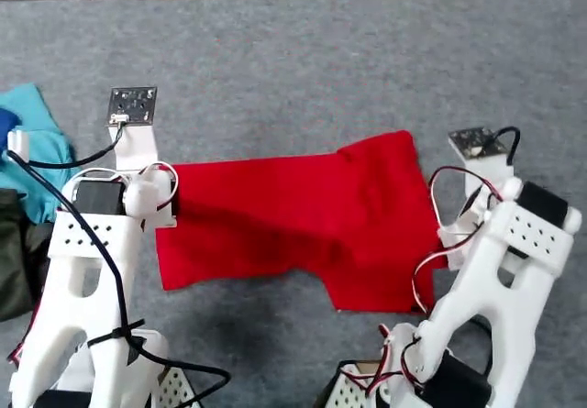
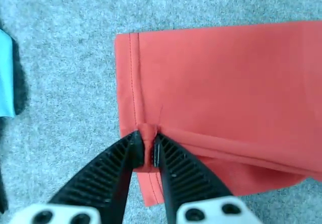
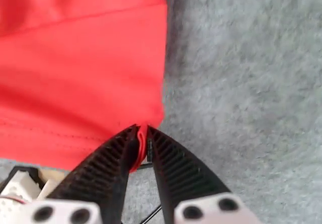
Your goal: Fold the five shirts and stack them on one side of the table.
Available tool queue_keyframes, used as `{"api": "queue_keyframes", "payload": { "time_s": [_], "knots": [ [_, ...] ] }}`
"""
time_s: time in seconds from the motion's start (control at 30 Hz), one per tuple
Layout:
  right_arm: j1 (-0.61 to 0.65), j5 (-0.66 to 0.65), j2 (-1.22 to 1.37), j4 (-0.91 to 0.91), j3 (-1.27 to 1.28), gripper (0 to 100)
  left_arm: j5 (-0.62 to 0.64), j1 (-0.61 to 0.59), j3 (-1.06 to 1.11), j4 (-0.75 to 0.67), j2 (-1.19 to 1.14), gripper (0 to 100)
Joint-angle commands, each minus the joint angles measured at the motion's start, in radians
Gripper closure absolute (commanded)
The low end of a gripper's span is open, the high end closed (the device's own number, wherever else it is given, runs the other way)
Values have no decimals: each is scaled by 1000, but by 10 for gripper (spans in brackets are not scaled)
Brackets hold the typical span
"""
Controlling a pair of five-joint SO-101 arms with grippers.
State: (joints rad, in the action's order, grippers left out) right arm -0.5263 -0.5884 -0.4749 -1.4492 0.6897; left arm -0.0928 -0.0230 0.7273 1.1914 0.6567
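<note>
High view: red shirt (image 1: 303, 217) lies flat, long axis running side to side.

No text, label, brand, number or sign can be read in any of the views.
</note>
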Motion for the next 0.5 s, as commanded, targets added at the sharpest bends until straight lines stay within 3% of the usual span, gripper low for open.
{"api": "queue_keyframes", "payload": {
  "time_s": [0.0, 0.47],
  "knots": [
    [-36, -34, -42, 15, 39, 995, -17, -3, -3, -9, 31, 981],
    [-119, -124, -42, 80, 143, 995, -41, -41, -3, 32, 33, 981]
  ]
}}
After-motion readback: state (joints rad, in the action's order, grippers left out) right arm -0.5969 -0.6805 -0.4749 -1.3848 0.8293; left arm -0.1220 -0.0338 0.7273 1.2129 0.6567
